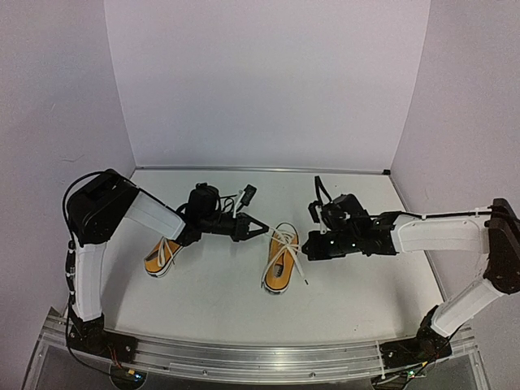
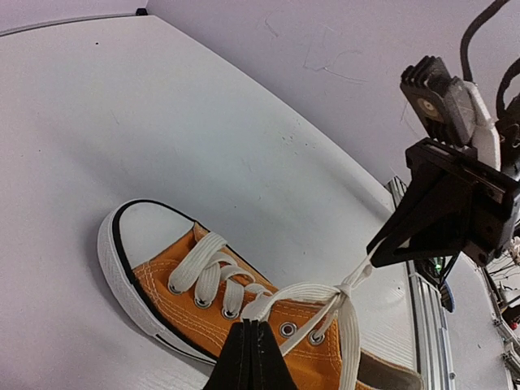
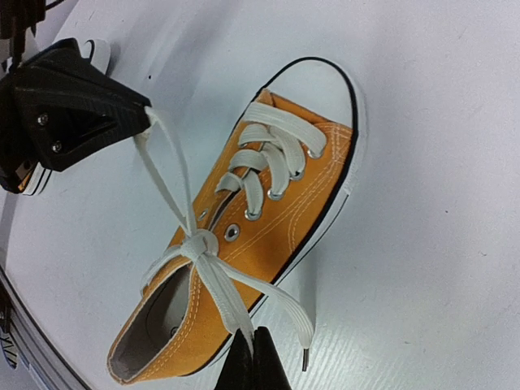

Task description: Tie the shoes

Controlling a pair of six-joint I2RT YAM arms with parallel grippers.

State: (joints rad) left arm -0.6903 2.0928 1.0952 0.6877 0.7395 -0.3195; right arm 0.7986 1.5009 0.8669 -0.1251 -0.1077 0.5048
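You're pinching lace strands (image 3: 215, 284) in left fingers (image 2: 236, 366) and right fingers (image 3: 244, 370), stretching them apart to cinch the knot (image 3: 199, 242) on the shoe (image 3: 301, 203).

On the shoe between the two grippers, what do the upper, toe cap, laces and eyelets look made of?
Upper: orange woven fabric, likely canvas, matte, with visible stitch lines.
Toe cap: smooth white, faintly glossy, probably rubber.
Laces: flat white woven cloth, soft enough to knot.
Eyelets: small shiny rings, apparently metal.
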